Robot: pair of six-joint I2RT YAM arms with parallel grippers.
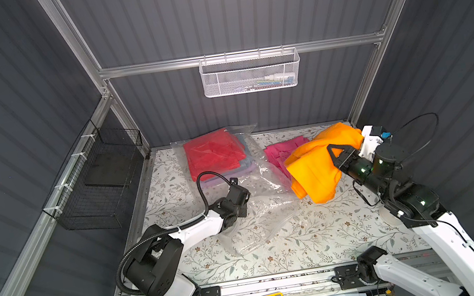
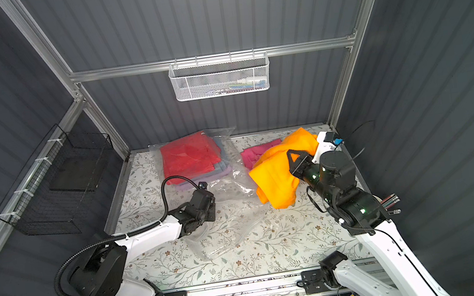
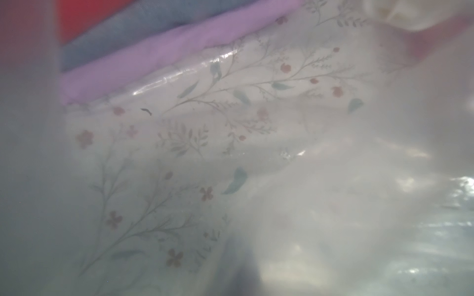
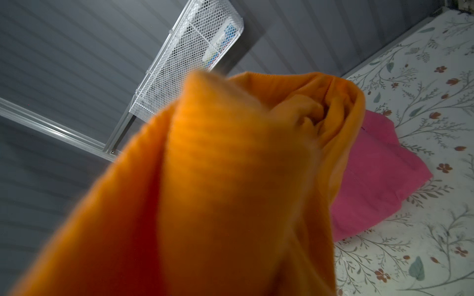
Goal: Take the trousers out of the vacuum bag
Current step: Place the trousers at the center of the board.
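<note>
Now the right claw, clamped on the orange trousers, should drop them by the pink pair, with the left claw closed at the bag.

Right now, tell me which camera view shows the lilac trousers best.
The left wrist view: the lilac trousers fill a broad band close up, seen through the vacuum bag, beside the denim pair. Both top views show only a thin lilac edge under the red pair. The right wrist view shows none of them.
</note>
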